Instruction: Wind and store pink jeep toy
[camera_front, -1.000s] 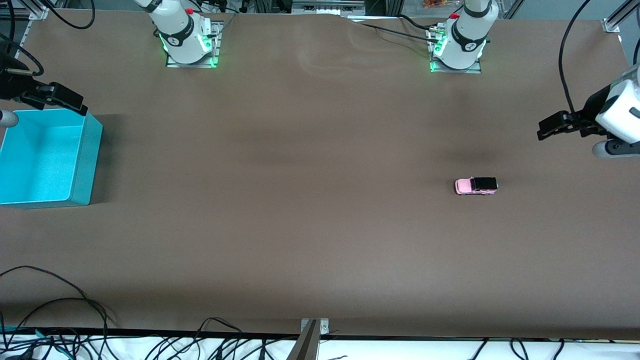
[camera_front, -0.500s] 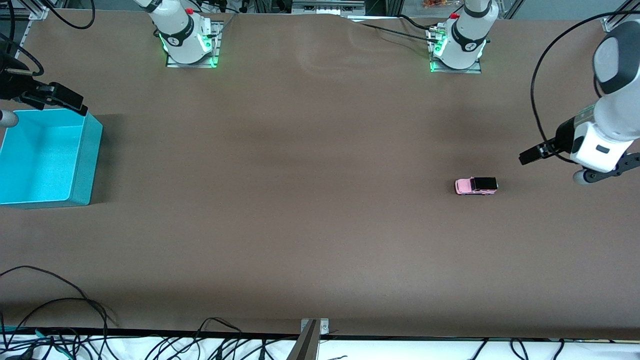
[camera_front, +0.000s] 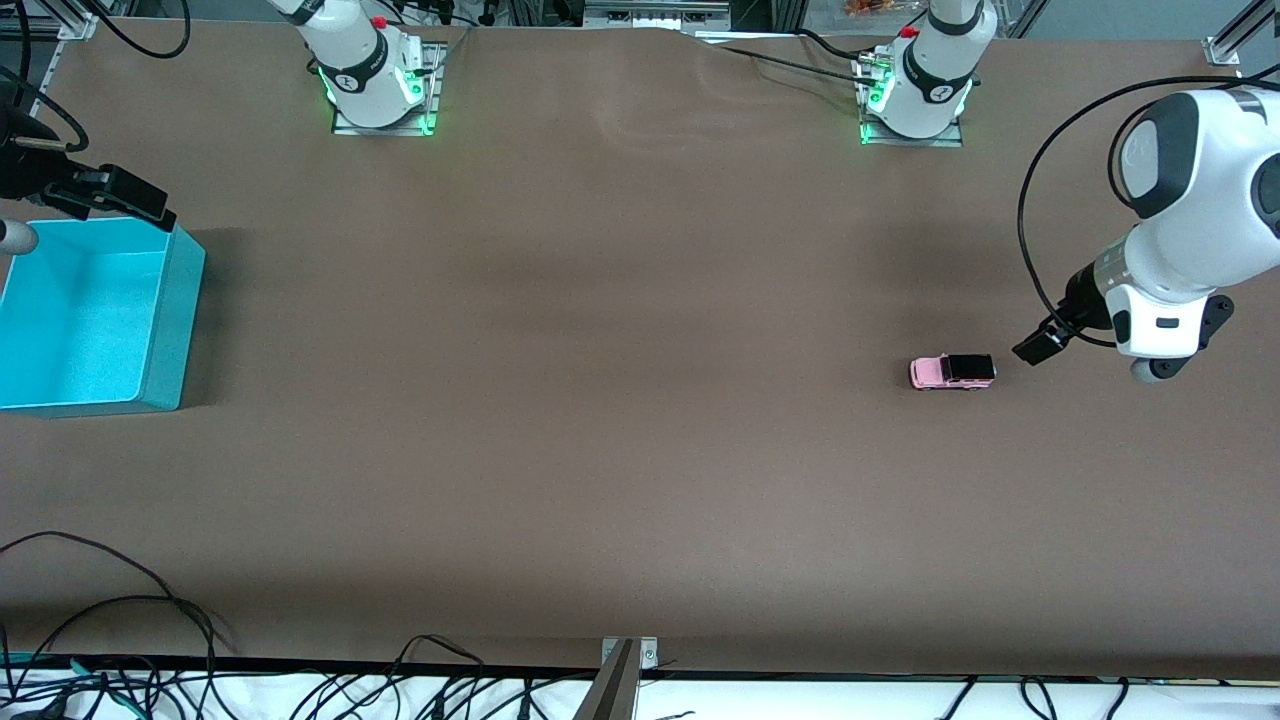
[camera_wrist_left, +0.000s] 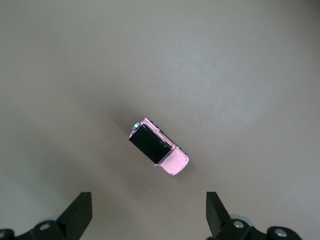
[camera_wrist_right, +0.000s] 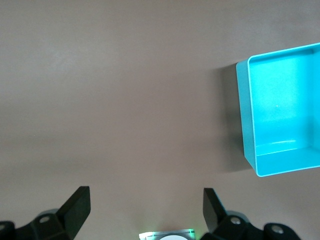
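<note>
Your left hand (camera_front: 1037, 346) has swung down from the desk's edge at the left arm's end and now hangs just beside the pink jeep toy (camera_front: 952, 371), on the side toward that end. Its fingers (camera_wrist_left: 79, 215) are spread wide and hold nothing; in the left wrist view the toy (camera_wrist_left: 159, 146) sits on the desk (camera_front: 620, 400) between and ahead of them. The toy stands on its wheels, with open desk all around it. Your right hand (camera_front: 130, 197) waits released over the corner of the turquoise bin (camera_front: 170, 320), which lies at the right arm's end, well apart from the toy.
</note>
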